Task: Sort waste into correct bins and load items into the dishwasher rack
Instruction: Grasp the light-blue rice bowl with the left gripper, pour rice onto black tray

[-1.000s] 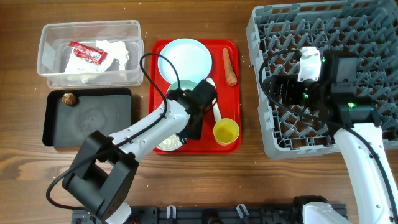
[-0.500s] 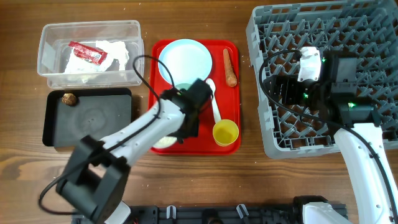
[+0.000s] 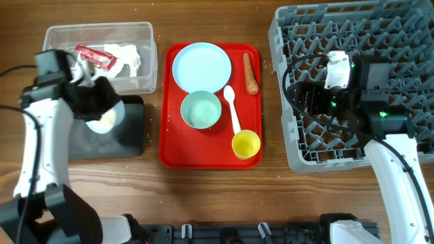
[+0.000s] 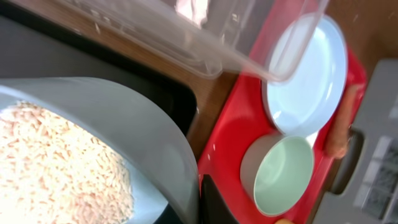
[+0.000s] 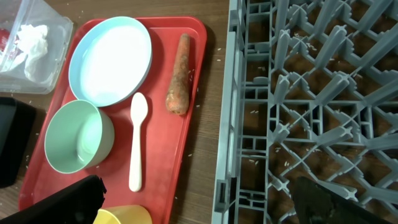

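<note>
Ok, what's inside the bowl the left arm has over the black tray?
Loose white rice grains lie in the pale blue bowl. The bowl's bottom is hidden under the rice, but the black tray beneath it has no rice on it.

Top-down overhead, close wrists, shared tray (image 3: 196,146)

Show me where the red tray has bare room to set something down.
Bare: the near-left corner of the red tray, bordered by the green bowl and yellow cup; also the strip between carrot and cup. Crowded: the back, with plate and spoon.
</note>
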### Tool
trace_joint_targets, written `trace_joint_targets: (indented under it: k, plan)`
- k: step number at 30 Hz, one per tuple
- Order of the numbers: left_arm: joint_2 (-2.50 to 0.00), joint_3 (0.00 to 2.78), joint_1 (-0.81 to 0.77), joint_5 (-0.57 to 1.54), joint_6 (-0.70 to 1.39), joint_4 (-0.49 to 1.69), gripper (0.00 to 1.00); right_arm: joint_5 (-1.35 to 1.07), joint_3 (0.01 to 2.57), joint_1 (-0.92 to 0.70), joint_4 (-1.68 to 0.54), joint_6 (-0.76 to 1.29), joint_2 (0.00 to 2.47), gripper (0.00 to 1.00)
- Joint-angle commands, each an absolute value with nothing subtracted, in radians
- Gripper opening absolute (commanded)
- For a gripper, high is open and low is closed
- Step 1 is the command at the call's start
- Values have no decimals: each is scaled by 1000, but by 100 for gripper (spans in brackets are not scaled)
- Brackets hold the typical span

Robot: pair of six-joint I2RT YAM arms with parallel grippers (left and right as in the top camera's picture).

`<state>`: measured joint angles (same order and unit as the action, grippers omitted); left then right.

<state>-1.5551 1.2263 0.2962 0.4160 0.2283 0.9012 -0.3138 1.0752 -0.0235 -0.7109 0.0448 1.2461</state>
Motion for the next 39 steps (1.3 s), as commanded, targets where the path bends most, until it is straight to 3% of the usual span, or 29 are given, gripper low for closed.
trace_joint_targets:
  k: [1, 8, 21, 39]
  plan:
    - [-1656, 1242, 418, 664, 101, 858, 4, -311, 1087, -22, -712, 53, 1253, 100]
    - [-1911, 1242, 593, 1246, -102, 917, 4, -311, 1087, -22, -719, 53, 1253, 100]
    - [-1911, 1242, 705, 1573, -128, 1088, 4, -311, 1087, -22, -719, 53, 1253, 100]
    - [-1906, 1243, 705, 1577, -41, 1072, 4, -311, 1087, -22, -715, 53, 1253, 100]
